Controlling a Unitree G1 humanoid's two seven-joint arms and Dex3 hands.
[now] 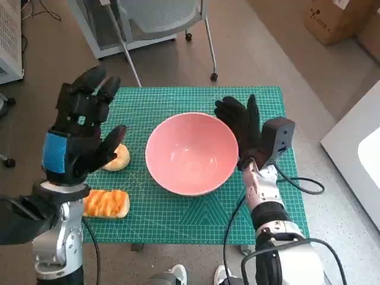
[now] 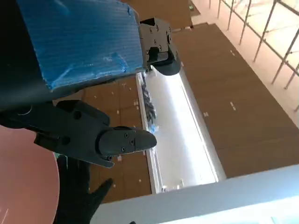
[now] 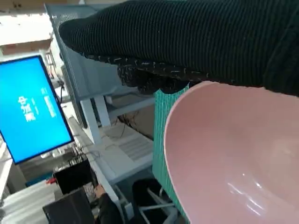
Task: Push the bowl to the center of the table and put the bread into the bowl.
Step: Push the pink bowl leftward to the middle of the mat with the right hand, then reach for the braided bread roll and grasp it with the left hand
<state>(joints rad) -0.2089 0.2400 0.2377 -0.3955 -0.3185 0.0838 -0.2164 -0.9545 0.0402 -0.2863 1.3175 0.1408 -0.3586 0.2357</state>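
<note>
From the head camera I see a pink bowl (image 1: 191, 153) sitting near the middle of a green cutting mat (image 1: 196, 217) that covers the counter (image 1: 300, 196). I take the bowl as my landmark. My right hand (image 1: 242, 127), in its black glove, stands upright with its fingers extended flat against the bowl's right rim, holding nothing. In the right wrist camera the glove (image 3: 196, 42) lies as a dark band just over the bowl's pink rim (image 3: 224, 154), with the mat's edge beside it.

My left hand (image 1: 80, 133), black with blue tape (image 1: 56, 152) on its back, is raised to the left of the bowl, fingers spread and empty. In the left wrist camera its taped back (image 2: 79, 42) fills the upper left of the frame, and a slice of the pink bowl (image 2: 25, 182) shows at the edge.

Two pieces of bread lie on the mat to the left of the bowl. A round pale bun (image 1: 117, 158) lies closer to the bowl, partly hidden behind my left hand. A long orange-topped loaf (image 1: 107, 203) lies further left and nearer my body. Neither touches the bowl.

Beyond the bowl, past the counter's far edge, stands a chair (image 1: 163, 21) on wheels. A blue screen (image 3: 30, 107) shows in the right wrist camera.
</note>
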